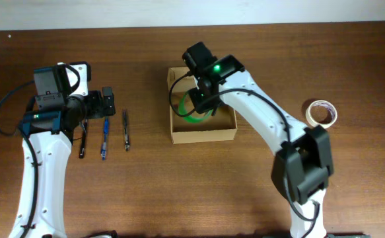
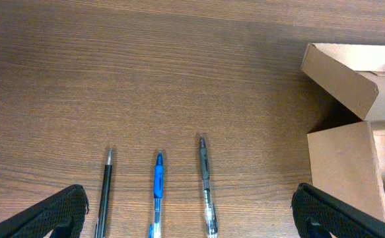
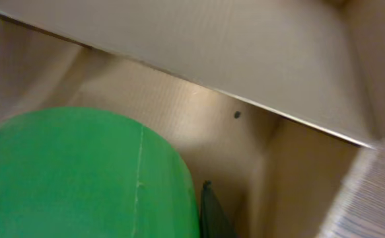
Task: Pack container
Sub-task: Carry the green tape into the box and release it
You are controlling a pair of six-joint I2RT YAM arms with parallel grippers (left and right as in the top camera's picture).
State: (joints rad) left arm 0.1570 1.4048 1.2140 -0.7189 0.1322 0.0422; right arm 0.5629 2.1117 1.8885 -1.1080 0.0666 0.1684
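The container (image 1: 203, 135) is located open at mid-table (image 1: 146, 198), with the right gripper (image 1: 197, 104) lowered inside it closed on a green tape roll (image 3: 80, 178), while the left gripper (image 2: 192, 215) is held spread apart over three pens (image 2: 158, 185) beside the container.

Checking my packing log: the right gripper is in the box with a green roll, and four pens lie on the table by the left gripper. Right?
Three pens, not four, lie by the left gripper; the left wrist view shows them. The rest holds.
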